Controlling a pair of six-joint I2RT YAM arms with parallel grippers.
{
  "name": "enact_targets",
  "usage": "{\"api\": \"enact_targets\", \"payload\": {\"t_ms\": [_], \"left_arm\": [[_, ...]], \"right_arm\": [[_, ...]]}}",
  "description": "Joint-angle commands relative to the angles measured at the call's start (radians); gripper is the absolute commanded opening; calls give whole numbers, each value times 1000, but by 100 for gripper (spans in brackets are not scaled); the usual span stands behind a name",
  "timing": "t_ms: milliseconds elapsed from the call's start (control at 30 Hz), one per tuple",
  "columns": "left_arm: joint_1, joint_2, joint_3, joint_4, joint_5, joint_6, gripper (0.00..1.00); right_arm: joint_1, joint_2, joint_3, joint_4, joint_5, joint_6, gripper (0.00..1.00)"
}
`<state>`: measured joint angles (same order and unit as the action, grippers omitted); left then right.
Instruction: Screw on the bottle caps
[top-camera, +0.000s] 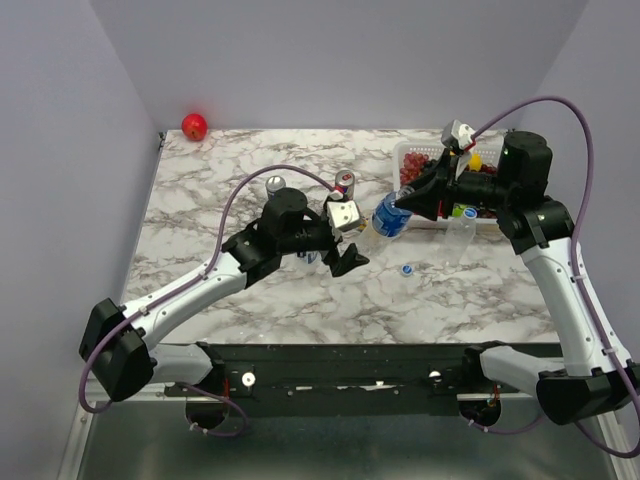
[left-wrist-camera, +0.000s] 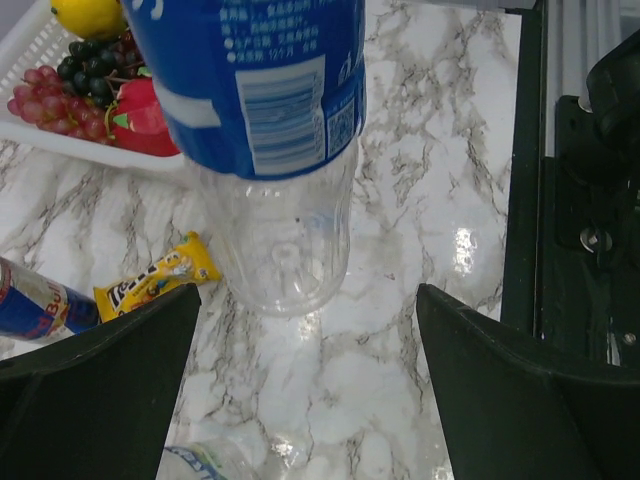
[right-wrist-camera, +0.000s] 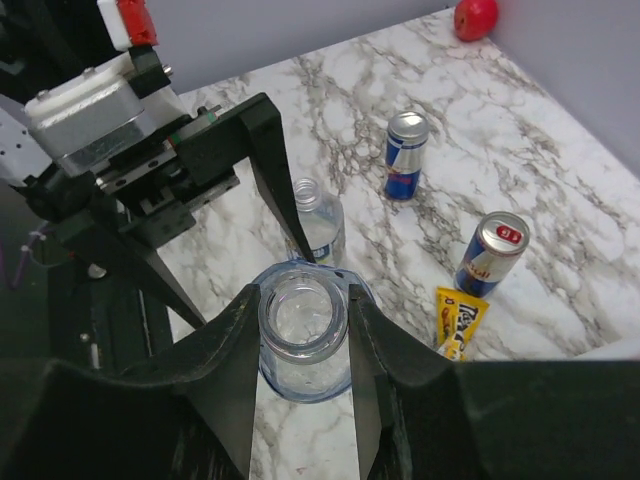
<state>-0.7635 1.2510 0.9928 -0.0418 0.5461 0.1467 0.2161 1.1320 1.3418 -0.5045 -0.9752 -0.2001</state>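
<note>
My right gripper (top-camera: 408, 200) is shut on the neck of an uncapped clear bottle (top-camera: 390, 215) with a blue label and holds it tilted above the table. The right wrist view shows its open mouth (right-wrist-camera: 303, 318) between my fingers (right-wrist-camera: 225, 350). My left gripper (top-camera: 335, 255) is open and empty, facing that bottle's base (left-wrist-camera: 285, 250), apart from it. A second uncapped bottle (right-wrist-camera: 320, 222) stands by the left gripper. A third bottle (top-camera: 459, 236) stands before the basket. A blue cap (top-camera: 407, 269) lies on the table.
Two drink cans (top-camera: 275, 186) (top-camera: 345, 183) stand behind the left gripper. A yellow candy bar (left-wrist-camera: 155, 276) lies near them. A white basket (top-camera: 404, 150) of fruit sits at the back right. A red apple (top-camera: 194, 126) lies in the back left corner.
</note>
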Motion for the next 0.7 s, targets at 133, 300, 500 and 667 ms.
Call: {"api": "enact_targets", "payload": {"t_ms": [133, 300, 500, 667], "left_arm": [[-77, 73, 72, 109, -104, -41, 99], [-108, 105, 69, 112, -106, -36, 99], [-109, 111, 73, 106, -25, -24, 84], [-109, 84, 66, 103, 24, -10, 64]], "right_arm": [[5, -12, -35, 92, -95, 171, 9], [6, -26, -66, 152, -149, 241, 10], [6, -25, -61, 152, -152, 237, 11], [6, -20, -56, 132, -152, 229, 34]]}}
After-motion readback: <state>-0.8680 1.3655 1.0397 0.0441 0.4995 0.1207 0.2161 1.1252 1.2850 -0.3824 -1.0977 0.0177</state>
